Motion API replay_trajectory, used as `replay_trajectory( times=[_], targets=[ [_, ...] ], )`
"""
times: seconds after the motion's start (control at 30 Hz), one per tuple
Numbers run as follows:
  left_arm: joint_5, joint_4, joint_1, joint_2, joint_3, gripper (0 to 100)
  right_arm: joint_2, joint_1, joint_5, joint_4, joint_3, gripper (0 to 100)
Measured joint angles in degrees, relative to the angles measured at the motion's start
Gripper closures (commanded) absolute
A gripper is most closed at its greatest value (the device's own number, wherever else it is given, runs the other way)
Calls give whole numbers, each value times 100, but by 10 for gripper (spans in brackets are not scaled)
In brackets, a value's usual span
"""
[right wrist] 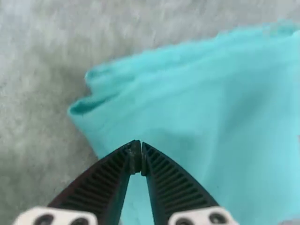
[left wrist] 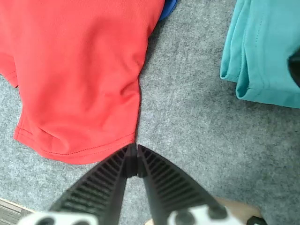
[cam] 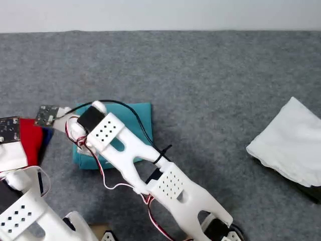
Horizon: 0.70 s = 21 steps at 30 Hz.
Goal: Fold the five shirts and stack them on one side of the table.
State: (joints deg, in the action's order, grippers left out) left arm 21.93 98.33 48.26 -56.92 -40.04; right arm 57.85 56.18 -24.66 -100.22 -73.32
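Note:
A folded teal shirt point(cam: 131, 118) lies left of the table's middle, with my right arm point(cam: 165, 183) stretched across it. The right gripper point(right wrist: 137, 157) is shut, its tips moving just above the teal shirt point(right wrist: 211, 117) near a folded corner. At the far left a red shirt point(cam: 31, 139) lies spread over a blue one point(cam: 46, 134). My left gripper point(left wrist: 136, 157) is shut, its tips just off the hem corner of the red shirt point(left wrist: 75, 70), over bare mat. The teal shirt point(left wrist: 262, 47) lies a short way off. A folded white shirt point(cam: 291, 140) sits at the right edge.
A grey felt mat point(cam: 210, 75) covers the table. Something black point(cam: 308, 190) lies under the white shirt. The left arm's base point(cam: 22, 213) stands at the front left corner. A pale wall point(cam: 160, 15) runs behind the table's far edge.

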Motion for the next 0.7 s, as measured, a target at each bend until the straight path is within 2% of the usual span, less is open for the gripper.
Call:
replay_trajectory(
  times=[0.17, 0.23, 0.37, 0.53, 0.7],
  targets=[
    [0, 0, 0, 0, 0, 995, 0, 18, 18, -26, 0, 849],
    [0, 0, 0, 0, 0, 995, 0, 70, 211, -26, 0, 830],
    [0, 0, 0, 0, 0, 995, 0, 211, 659, -26, 0, 853],
    [0, 0, 0, 0, 0, 995, 422, 325, 747, 79, 0, 951],
    [0, 0, 0, 0, 0, 995, 756, 325, 747, 941, 0, 987]
  ],
)
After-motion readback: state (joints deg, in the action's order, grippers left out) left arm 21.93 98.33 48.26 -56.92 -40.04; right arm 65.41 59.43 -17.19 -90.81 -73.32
